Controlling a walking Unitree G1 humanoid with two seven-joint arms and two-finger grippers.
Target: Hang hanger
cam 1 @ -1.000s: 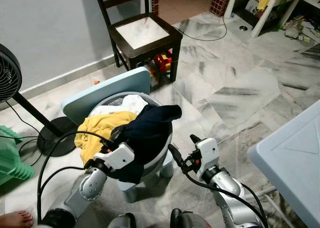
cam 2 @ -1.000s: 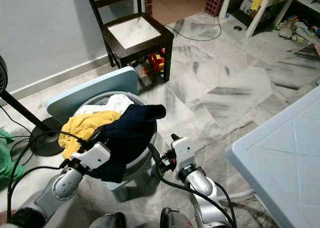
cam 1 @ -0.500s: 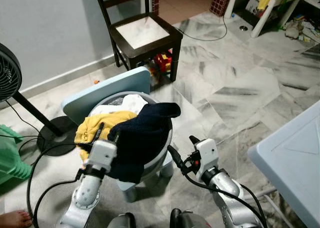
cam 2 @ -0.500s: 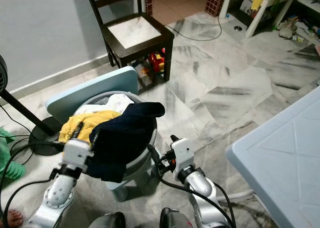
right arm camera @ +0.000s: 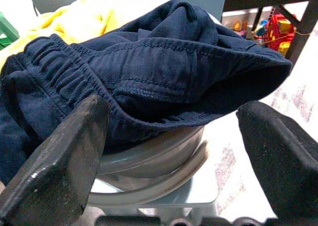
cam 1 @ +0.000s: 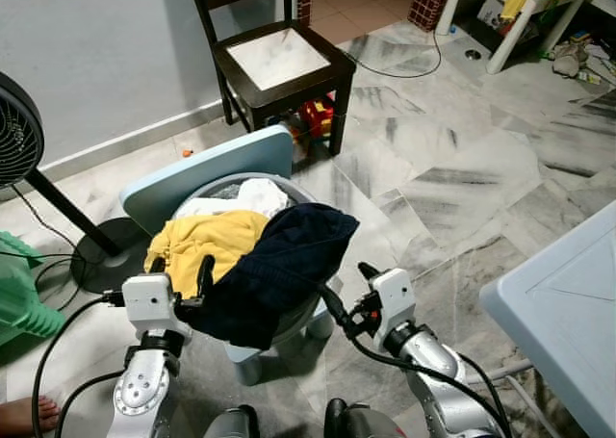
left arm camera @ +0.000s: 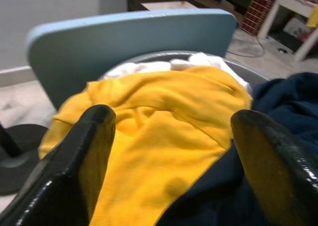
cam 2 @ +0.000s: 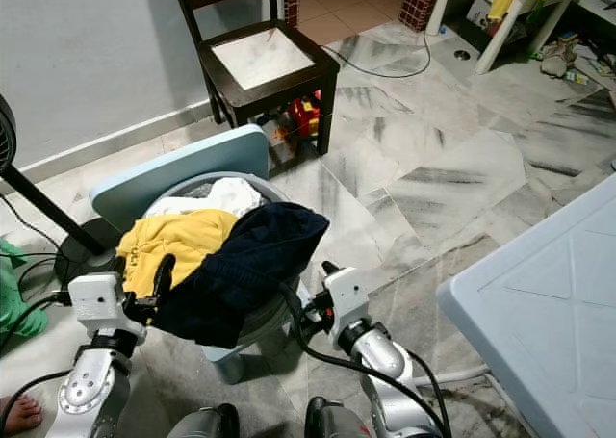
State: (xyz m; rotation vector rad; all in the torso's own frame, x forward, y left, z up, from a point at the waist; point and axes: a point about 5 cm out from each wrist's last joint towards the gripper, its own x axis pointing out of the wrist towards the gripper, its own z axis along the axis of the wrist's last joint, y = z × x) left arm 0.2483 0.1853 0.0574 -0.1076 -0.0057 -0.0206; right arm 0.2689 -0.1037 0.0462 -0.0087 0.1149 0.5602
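Left eye view: both claws, left claw (cam 1: 183, 286) and right claw (cam 1: 344, 286), hanging spread beside basket (cam 1: 306, 315); advisably sifting navy garment (cam 1: 274, 270) gently, seeking hanger.

Marble floor (cam 1: 462, 168) carries everything here. A small blue chair (cam 1: 207, 173) sits on it with a grey laundry basket (cam 1: 313, 313) on its seat. Behind the blue chair there's a dark wooden chair (cam 1: 279, 63), toys (cam 1: 316, 118) underneath, plus a fan base (cam 1: 101, 260) just beside the blue chair.

Dark wooden chair (cam 1: 279, 67) behind laundry-filled basket (cam 1: 306, 313), fan (cam 1: 19, 144) beside.
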